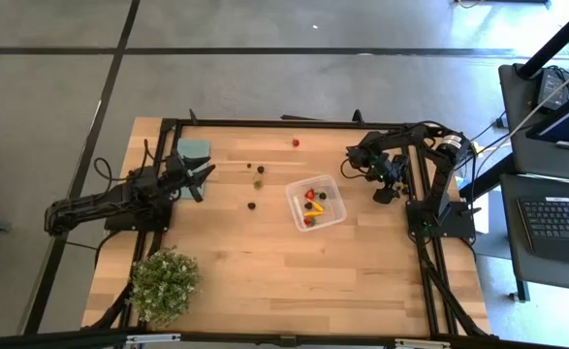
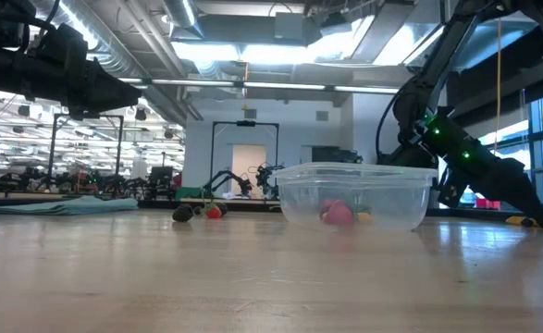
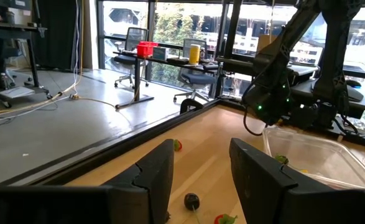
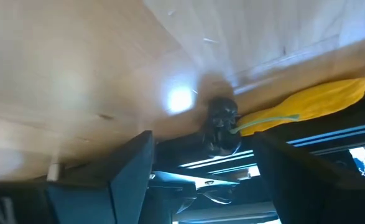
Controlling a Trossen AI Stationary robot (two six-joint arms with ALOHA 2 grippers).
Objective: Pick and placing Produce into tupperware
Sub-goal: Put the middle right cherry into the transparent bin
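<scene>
The clear tupperware (image 1: 315,202) stands right of the table's middle with a few red, yellow and green produce pieces inside. Loose produce lies to its left: a red piece (image 1: 296,142), dark ones (image 1: 251,206) and a green one (image 1: 257,183). My right gripper (image 1: 385,194) slants down near the table's right rail, open. In its wrist view a dark round piece with a green stem (image 4: 222,127) lies just ahead between the fingers, beside a yellow elongated piece (image 4: 306,102). My left gripper (image 1: 202,179) waits open and level at the table's left.
A flat teal rectangle (image 1: 193,148) lies at the far left, behind my left gripper. A bushy potted plant (image 1: 164,283) stands at the near left corner. A black frame rail (image 1: 429,242) runs along the table's right side, close to my right gripper.
</scene>
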